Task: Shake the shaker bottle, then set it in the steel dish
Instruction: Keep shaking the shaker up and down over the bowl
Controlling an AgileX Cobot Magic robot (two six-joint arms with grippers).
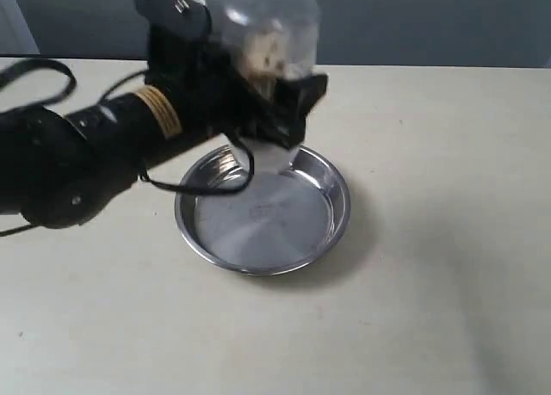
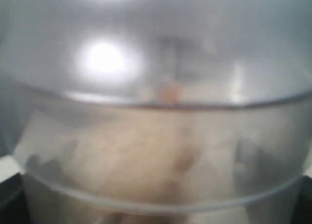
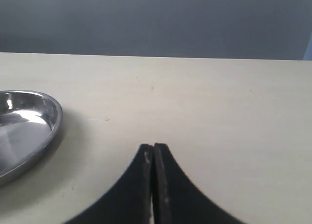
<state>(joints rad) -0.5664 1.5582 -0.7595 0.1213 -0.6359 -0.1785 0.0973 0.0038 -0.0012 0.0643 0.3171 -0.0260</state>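
1. the left pincer (image 1: 280, 102) is grasping the shaker bottle (image 1: 271, 29) around its body with its jaws spread wide. in the left wrist view the clear wall of the bottle (image 2: 156, 136) is filling the whole picture, with pale brown granules lying inside.
2. the bottle is hanging in the air and not touching anything below. its long axis is running roughly upright, but the blur is hiding the exact tilt, and i judge from that blur that the shake is under way.
3. the steel dish (image 1: 258, 227) is lying almost straight below the bottle, whose lower end is hanging over the dish's far rim. so the coming move is calling for little more than a straight drop, nudged slightly toward the dish's middle.
4. the left arm is plainly the nearer one. the right pincer (image 3: 153, 155) is hovering clenched and empty above the surface (image 1: 430, 283), well apart from the dish (image 3: 29, 121).
5. the surface is showing pale and flat, with nothing else lying on it in these views.
6. farthest off, a plain grey-blue wall (image 3: 156, 19) is closing the room behind the surface's back edge.
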